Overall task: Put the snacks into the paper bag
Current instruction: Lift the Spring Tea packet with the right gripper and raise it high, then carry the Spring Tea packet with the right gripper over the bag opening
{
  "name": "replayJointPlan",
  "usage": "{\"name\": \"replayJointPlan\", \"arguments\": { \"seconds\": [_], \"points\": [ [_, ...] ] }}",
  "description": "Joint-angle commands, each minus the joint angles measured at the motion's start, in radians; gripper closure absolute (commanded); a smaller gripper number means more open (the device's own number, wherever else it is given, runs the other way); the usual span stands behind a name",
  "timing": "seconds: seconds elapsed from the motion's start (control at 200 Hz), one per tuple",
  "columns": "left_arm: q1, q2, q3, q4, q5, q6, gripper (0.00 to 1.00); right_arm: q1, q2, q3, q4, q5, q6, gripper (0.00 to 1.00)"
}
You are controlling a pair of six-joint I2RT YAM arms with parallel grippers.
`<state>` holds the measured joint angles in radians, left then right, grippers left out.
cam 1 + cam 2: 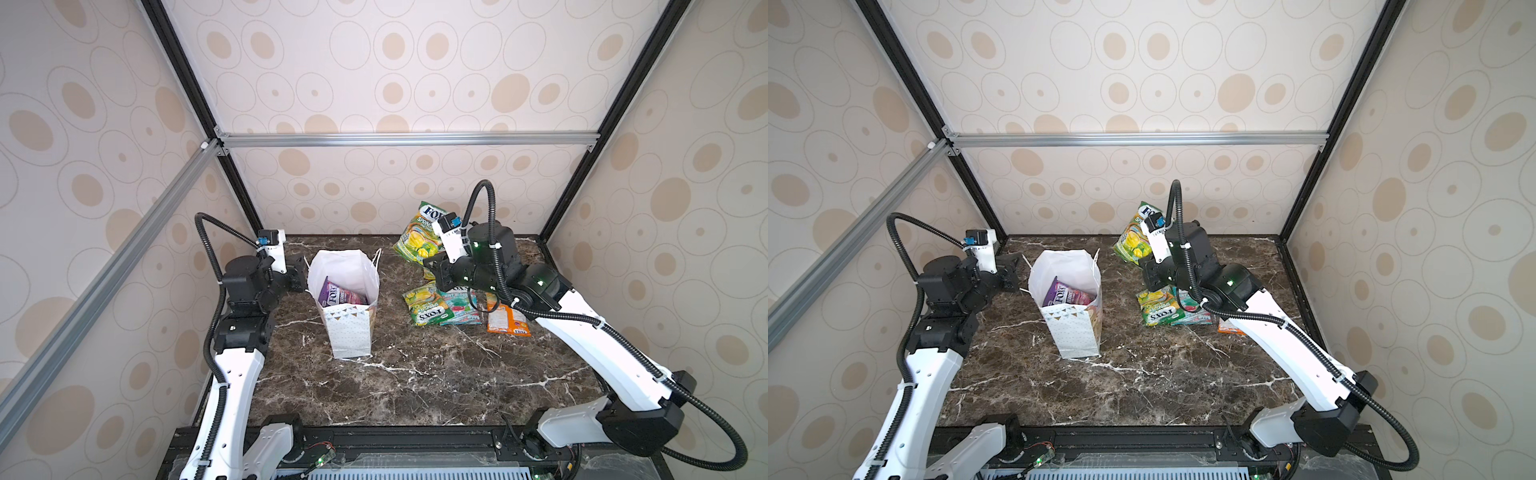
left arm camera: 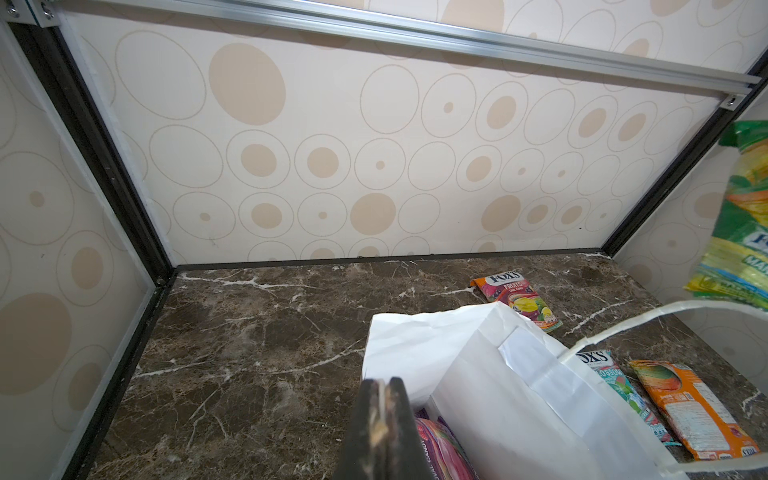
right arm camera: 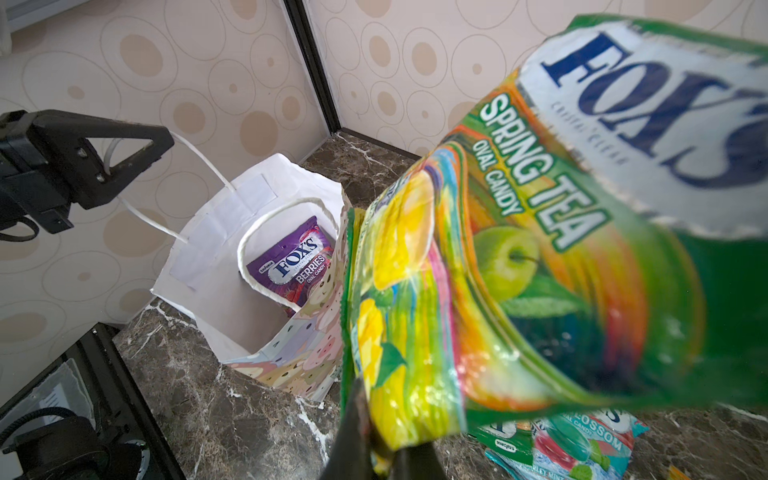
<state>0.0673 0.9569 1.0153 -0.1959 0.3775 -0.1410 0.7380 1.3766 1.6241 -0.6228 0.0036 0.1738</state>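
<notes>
The left gripper [image 2: 384, 386] is pinched together on a white cord handle [image 3: 199, 159] of the paper bag [image 1: 349, 328], drawing its mouth open. The bag, matte and creased, stands upright on the marble table [image 1: 415, 374] with a purple Berries pouch [image 1: 338, 293] inside. To its right and raised, the right gripper [image 1: 430, 266] clamps the lower edge of a glossy, crinkled Spring Tea pouch [image 1: 417, 237], long axis pointing up; perhaps a second pouch is pinched with it. The bag's mouth lies left of and below this hand. The other flat snacks [image 1: 461, 309] lie beneath it.
</notes>
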Motion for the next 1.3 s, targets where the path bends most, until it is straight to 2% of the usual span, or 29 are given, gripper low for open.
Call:
{"name": "replayJointPlan", "arguments": {
  "seconds": [0.0,0.39,0.535,0.805,1.195,1.29],
  "points": [
    [0.006,-0.023,0.010,0.041,0.012,0.006,1.00,-0.005,0.003,0.051,0.014,0.007,-0.028,1.00],
    [0.006,-0.029,0.009,0.044,0.017,0.005,1.00,0.022,0.059,0.200,-0.049,0.005,-0.070,1.00],
    [0.006,-0.031,0.008,0.044,0.017,0.004,1.00,0.066,0.101,0.281,-0.080,0.028,-0.101,1.00],
    [0.007,-0.038,0.011,0.037,0.002,0.012,1.00,0.193,0.163,0.409,-0.132,0.147,-0.177,1.00],
    [0.006,-0.043,0.010,0.041,0.008,0.011,1.00,0.282,0.311,0.525,-0.208,0.150,-0.186,1.00],
    [0.006,-0.043,0.011,0.038,0.007,0.012,1.00,0.304,0.351,0.564,-0.243,0.182,-0.191,1.00]
  ]
}}
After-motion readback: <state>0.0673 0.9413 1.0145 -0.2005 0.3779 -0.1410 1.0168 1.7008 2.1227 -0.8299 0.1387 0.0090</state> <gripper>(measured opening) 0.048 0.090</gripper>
